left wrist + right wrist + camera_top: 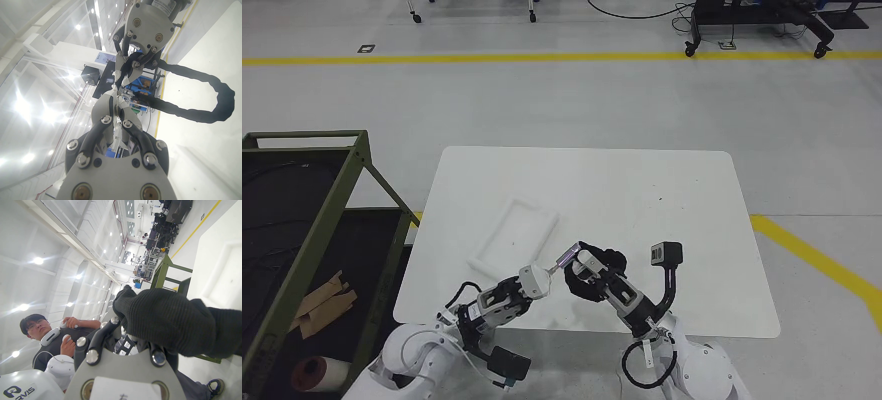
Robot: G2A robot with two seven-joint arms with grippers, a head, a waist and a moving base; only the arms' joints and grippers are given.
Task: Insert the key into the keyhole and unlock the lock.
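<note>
Insertion step, I'd say: the left end effector (116, 96) pinches the key (565, 258) at the lock (223, 102) clamped by the right end effector (122, 80), so next comes careful alignment, then a turn.

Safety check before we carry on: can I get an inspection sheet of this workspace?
Surface: white table, rounded corners.
Job's things: small metal piece pinched in the left gripper; key or lock, cannot tell.
Clutter: white tray on the table.
Grippers: left shut, tip to tip with the right gripper over the table's near side.
Cables: black sleeved cable loops off the right gripper.
Surroundings: green cart beside the table; yellow floor lines.
</note>
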